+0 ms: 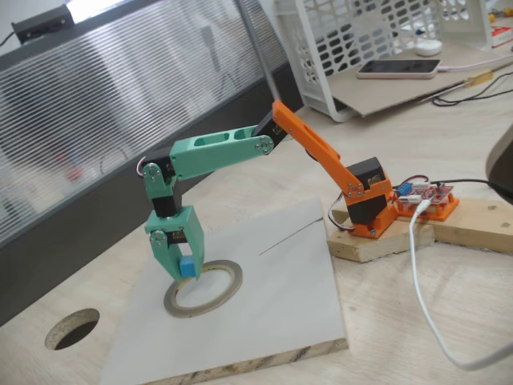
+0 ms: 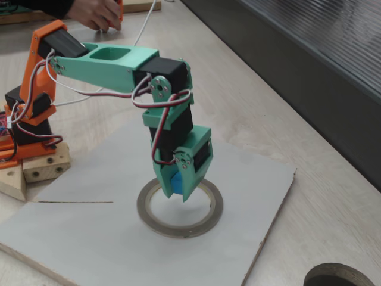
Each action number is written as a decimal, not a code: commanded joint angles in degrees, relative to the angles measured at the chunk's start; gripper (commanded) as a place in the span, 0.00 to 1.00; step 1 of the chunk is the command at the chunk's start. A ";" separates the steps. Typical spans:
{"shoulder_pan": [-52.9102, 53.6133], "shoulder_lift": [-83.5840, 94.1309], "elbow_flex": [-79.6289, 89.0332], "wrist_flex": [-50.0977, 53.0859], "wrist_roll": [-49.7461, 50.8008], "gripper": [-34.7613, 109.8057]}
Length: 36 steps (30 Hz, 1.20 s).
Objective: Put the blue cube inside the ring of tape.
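Under the green two-finger tool point(image 1: 183, 271) point(image 2: 180, 189): a pale grey square board with a raw chipboard edge point(image 1: 272, 313) point(image 2: 89, 238), laid on a light wood-grain bench point(image 1: 449, 305) point(image 2: 250, 107). Behind the tool in a fixed view, a ribbed translucent wall panel point(image 1: 120, 104) above a dark band. Up and to the right of the tool there, a white plastic crate point(image 1: 353, 40), a flat phone point(image 1: 398, 69) on cardboard, and loose cables.

One tiny bright blue cube point(image 1: 187, 268) point(image 2: 177, 183), pinched between the tool's green fingers, which stand closed upon it. One flat grey-brown ring of tape with a pale inner rim point(image 1: 216, 298) point(image 2: 205, 223), lying on the board directly beneath the tool; tool tips over the ring's rim and open centre, whether touching the board hard to tell. One dark round hole in the bench point(image 1: 72, 329) point(image 2: 340, 277), well apart from the tool, off the board. One thin dark scratch line on the board point(image 1: 284, 238) point(image 2: 71, 202). One orange arm base on wooden blocks point(image 1: 373, 212) point(image 2: 27, 119), with a white cable point(image 1: 421, 281) trailing away
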 commanded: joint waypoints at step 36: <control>-0.70 0.88 -0.70 8.79 0.70 0.25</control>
